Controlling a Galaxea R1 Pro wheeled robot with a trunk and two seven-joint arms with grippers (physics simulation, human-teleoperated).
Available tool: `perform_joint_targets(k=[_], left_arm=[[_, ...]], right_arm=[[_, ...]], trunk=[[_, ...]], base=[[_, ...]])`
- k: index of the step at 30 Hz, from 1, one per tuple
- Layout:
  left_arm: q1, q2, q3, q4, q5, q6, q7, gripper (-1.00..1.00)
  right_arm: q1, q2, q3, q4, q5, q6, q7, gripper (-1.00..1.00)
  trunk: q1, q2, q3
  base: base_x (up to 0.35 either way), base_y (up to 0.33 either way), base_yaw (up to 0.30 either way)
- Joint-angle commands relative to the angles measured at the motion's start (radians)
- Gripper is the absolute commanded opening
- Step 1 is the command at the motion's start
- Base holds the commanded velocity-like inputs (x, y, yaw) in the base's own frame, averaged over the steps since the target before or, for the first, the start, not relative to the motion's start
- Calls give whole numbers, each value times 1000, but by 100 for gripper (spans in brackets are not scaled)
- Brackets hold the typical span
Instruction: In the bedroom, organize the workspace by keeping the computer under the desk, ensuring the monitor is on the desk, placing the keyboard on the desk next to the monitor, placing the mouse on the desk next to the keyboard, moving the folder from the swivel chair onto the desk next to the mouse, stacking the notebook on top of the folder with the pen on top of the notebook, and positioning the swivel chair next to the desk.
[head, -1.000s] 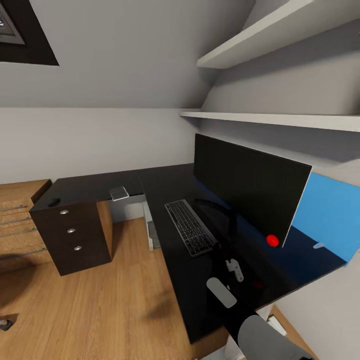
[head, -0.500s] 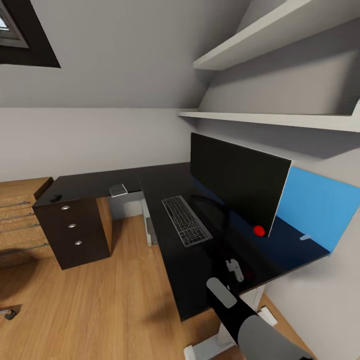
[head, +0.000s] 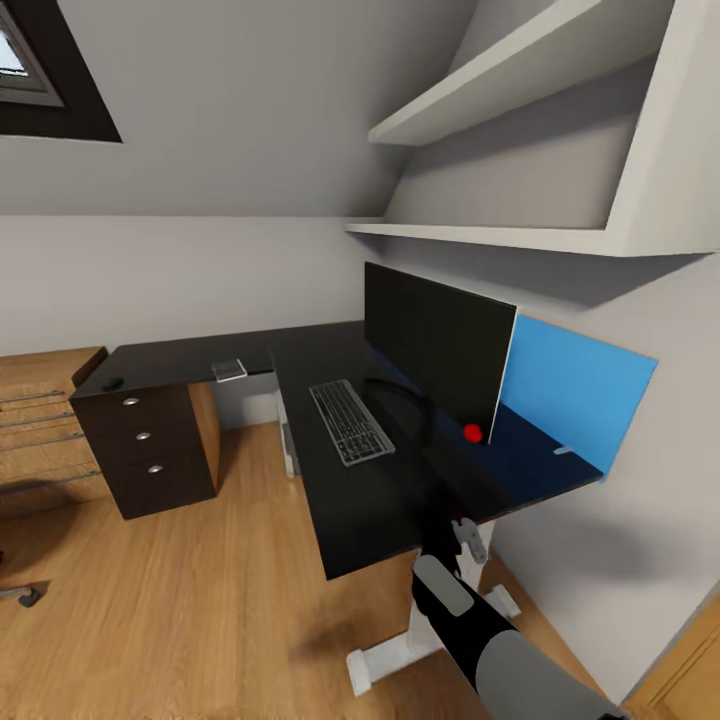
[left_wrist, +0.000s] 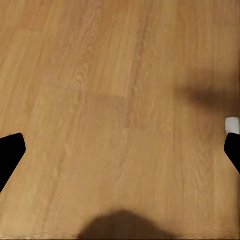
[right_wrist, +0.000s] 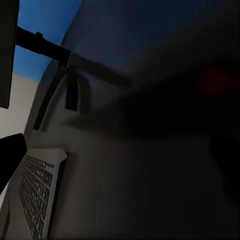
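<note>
One monitor (head: 438, 345) stands on the black L-shaped surface (head: 380, 495), and one keyboard (head: 348, 421) lies flat just in front of its screen; both sit beyond the right gripper (head: 452, 487), the keyboard off to its left. A single red dot (head: 472, 432) glows at the monitor's lower corner, just ahead of that gripper, with a blue panel (head: 570, 385) behind the screen. Farther left along the surface are one small pale flat object (head: 230, 369) and one small dark object (head: 112, 383) at the far end, too small to name; below that end is a drawer unit (head: 148, 450) with three drawers, and two white wall shelves (head: 520, 140) hang above. The right gripper hangs low over the near part of the surface; in its wrist view the keyboard (right_wrist: 37, 200) and the monitor stand (right_wrist: 70, 87) show past dark blurred fingertips that stand well apart, so it looks wide and holds nothing. The left gripper (left_wrist: 120, 150) points down at wood floor (left_wrist: 100, 75), its two dark fingertips at opposite edges, wide and empty. Compared with a second ago, the whole head view has pulled back and swung: the surface, monitor and keyboard appear smaller and farther, and the near edge and a white leg (head: 385, 650) of the surface now show, while the right arm keeps its place in the picture.
</note>
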Motion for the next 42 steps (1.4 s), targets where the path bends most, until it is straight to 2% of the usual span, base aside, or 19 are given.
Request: perform_joint_targets(k=[1, 17, 27, 30, 33, 36, 39, 40, 41, 42], left_arm=[[0, 0, -3, -1, 11, -5, 5, 100], [0, 0, -1, -1, 11, -5, 5, 100], [0, 0, -1, -1, 12, -3, 5, 100], [0, 1, -1, -1, 11, -3, 6, 100], [0, 2, 0, -2, 11, -3, 6, 100], [0, 1, -1, -3, 10, -5, 5, 100], [0, 1, -2, -4, 9, -5, 5, 100], [0, 1, -2, -4, 9, -5, 5, 100], [0, 1, -2, -4, 9, -5, 5, 100], [0, 1, -2, -4, 9, -5, 5, 100]], right_arm=[[-1, -1, 6, 0, -12, -6, -13, 100], [-1, -2, 5, 2, -16, -2, -18, 100], [-1, -2, 7, 11, -14, 116, -56, 100], [-1, -1, 9, 43, -14, 137, -57, 100], [-1, 1, 13, 115, -12, 144, -56, 100], [-1, 2, 21, 199, 12, 146, -53, 100], [-1, 1, 54, 274, 87, 146, -51, 100], [-1, 0, 79, 311, 140, 146, -51, 100], [-1, 1, 91, 332, 169, 147, -51, 100], [0, 1, 112, 379, 228, 146, -51, 100]], trunk=[[0, -1, -1], [0, -1, -1], [0, -1, -1], [0, -1, -1], [0, -1, -1], [-12, 20, 8], [-23, 41, 18], [-27, 48, 21], [-31, 55, 24], [-35, 62, 27]], base=[[-282, -187, 0], [-283, -201, 0], [-268, -199, 0], [-88, -69, 0], [-36, -28, 0], [-15, -12, 0], [-6, -5, 0], [-3, -2, 0], [-2, -2, 0], [-2, -1, 0]])
